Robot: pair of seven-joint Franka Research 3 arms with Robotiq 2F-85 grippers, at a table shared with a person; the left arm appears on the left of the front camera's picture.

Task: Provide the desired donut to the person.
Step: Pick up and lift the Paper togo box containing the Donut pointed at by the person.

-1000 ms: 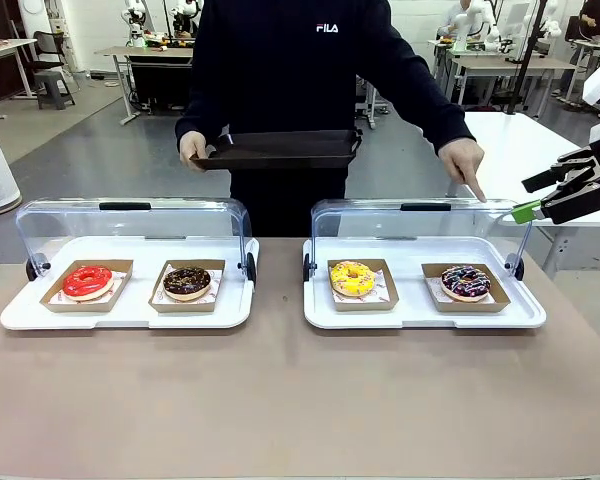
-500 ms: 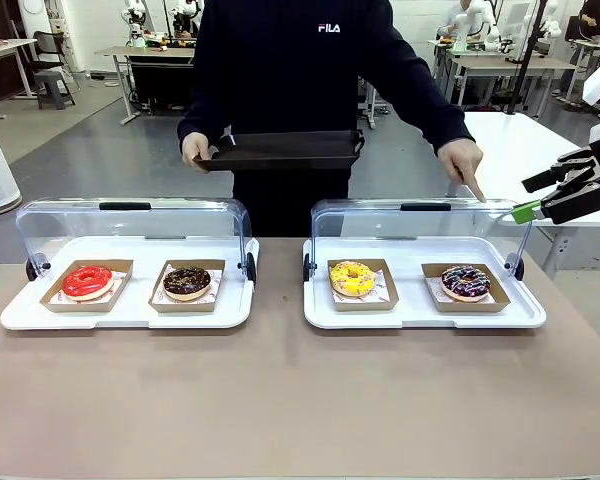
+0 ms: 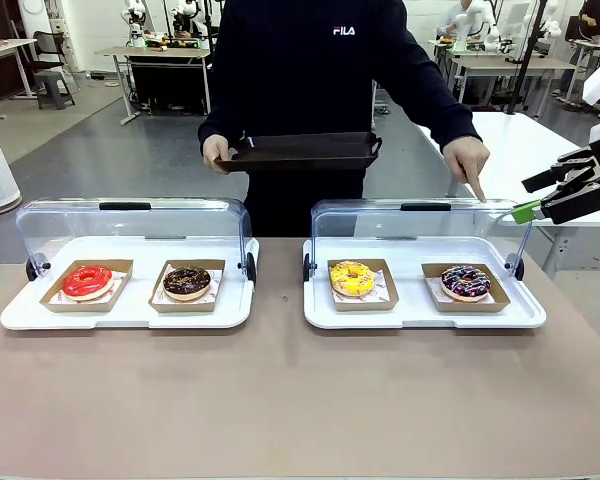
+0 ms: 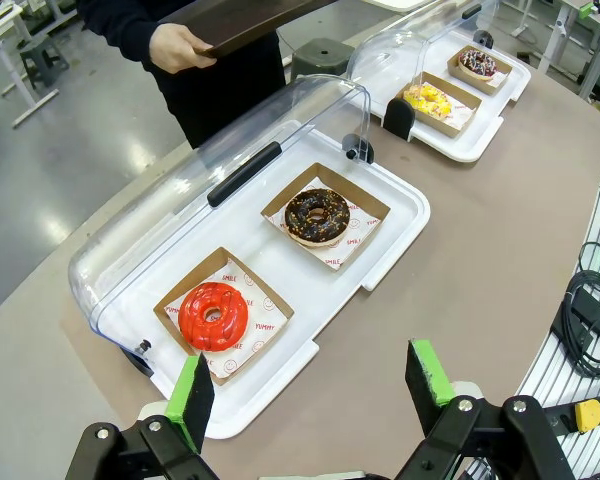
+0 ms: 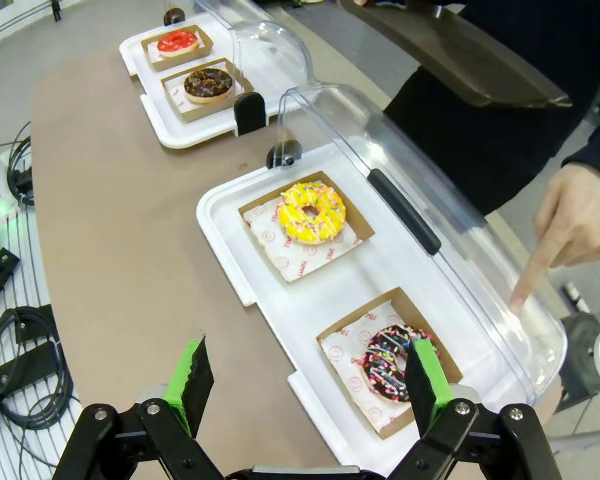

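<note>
- The right pincer (image 5: 310, 382), black with green pads, stands wide open and holds nothing. In its wrist view it hangs over the near rim of the right-hand white plastic tray (image 5: 230, 250).
- Just ahead of it, nearer its right finger, lies the dark-iced ring donut with coloured sprinkles (image 5: 392, 360). The donut sits in a brown cardboard dish on printed paper and is apart from both fingers.
- From the front, the right pincer (image 3: 532, 196) hovers off the right end of the brown bench (image 3: 300, 400). It is higher than the sprinkled donut (image 3: 465, 282) and to its right.
- The clear domed lid (image 3: 420, 225) of that tray is rolled back behind the donuts.
- The person (image 3: 320, 90), in a dark sweatshirt, stands at the far side. The pointing hand (image 3: 467, 160) has its index finger down on top of the lid, behind the sprinkled donut.
- The person's other hand (image 3: 216, 152) holds a dark rectangular serving tray (image 3: 300, 152) at waist height.
- A yellow-iced ring donut (image 3: 352, 277) lies in its own cardboard dish, left of the sprinkled one in the same tray.
- The left pincer (image 4: 310, 378) is also spread wide and empty. It hangs over the bench before the left-hand white plastic tray (image 4: 400, 215).
- Nearest to it is a red-glazed ring donut (image 4: 213, 315), with a chocolate-iced ring donut (image 4: 317, 215) beyond.
</note>
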